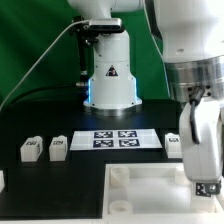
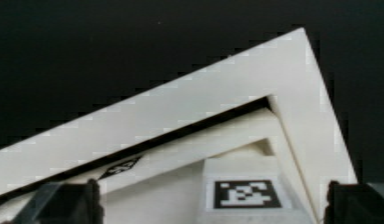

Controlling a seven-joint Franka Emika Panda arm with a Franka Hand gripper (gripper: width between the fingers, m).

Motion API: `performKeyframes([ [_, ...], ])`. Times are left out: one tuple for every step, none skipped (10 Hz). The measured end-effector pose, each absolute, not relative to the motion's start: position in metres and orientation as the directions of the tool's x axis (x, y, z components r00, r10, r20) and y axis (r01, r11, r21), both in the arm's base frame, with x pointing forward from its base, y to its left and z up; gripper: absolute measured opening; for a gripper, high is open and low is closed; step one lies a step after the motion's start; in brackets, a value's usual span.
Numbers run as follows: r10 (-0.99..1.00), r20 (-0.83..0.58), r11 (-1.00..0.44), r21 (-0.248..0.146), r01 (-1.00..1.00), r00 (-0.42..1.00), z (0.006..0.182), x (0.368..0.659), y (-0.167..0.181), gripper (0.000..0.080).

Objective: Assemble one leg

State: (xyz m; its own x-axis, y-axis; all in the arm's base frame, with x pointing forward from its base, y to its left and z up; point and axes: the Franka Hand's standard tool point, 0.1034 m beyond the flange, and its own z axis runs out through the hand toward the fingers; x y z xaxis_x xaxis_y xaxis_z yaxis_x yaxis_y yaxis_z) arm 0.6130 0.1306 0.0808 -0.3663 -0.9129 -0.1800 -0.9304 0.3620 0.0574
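My gripper (image 1: 206, 186) hangs over the right part of the large white tabletop (image 1: 140, 205), near its right edge. Its jaws stand on either side of a small white leg (image 1: 207, 187) with a black-and-white tag and are open around it. In the wrist view the leg (image 2: 247, 192) is in the gap between the two dark fingertips (image 2: 64, 206), with a pointed corner of the tabletop (image 2: 287, 75) beyond it. I cannot tell whether the leg touches the tabletop.
Two more legs (image 1: 30, 149) (image 1: 58, 147) stand at the exterior view's left, a third (image 1: 174, 144) is right of the marker board (image 1: 112, 139), and another white part (image 1: 2, 180) sits at the left edge. The robot base (image 1: 108, 80) stands behind.
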Motion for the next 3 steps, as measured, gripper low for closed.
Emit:
performKeyframes([
  [-0.913,-0.186,0.358,0.056,-0.932,-0.362,0.0873,0.609,0.1359,0.0648],
  [-0.913,-0.192,0.357,0.056,-0.932,-0.361,0.0903,0.6078,0.139,0.0648],
  [-0.913,-0.19,0.357,0.058,-0.932,-0.361,0.0882,0.6074,0.138,0.0648],
])
